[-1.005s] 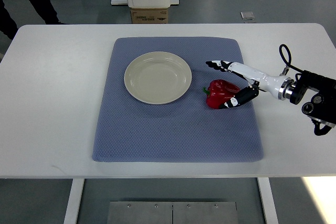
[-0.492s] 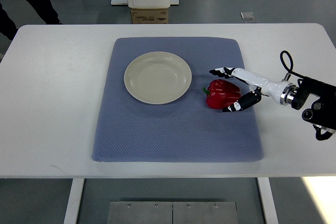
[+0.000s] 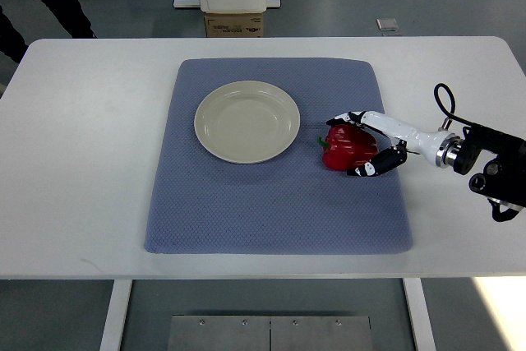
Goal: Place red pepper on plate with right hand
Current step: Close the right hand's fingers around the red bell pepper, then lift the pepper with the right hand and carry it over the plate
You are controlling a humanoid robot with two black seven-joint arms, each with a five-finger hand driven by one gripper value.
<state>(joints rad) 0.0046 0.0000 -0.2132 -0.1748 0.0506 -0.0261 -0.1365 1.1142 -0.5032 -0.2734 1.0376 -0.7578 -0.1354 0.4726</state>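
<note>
You are looking at a pepper (image 3: 348, 147) with a smooth, glossy red skin that is catching a little light. The right hand (image 3: 370, 142) is showing hard, glossy white shells with black, matt-looking fingertips (image 3: 359, 171), and its wrist (image 3: 448, 152) is showing a band of bare metal next to black housing. The mat (image 3: 271, 203) is looking like blue-grey woven cloth, matt, with a fine dimpled texture. The plate (image 3: 246, 121) is appearing smooth and cream, with a soft sheen like glazed ceramic or plastic; you cannot tell which. The table (image 3: 82, 162) is presenting a smooth, matt white top. The box (image 3: 234, 24) behind it is looking like plain brown cardboard.
</note>
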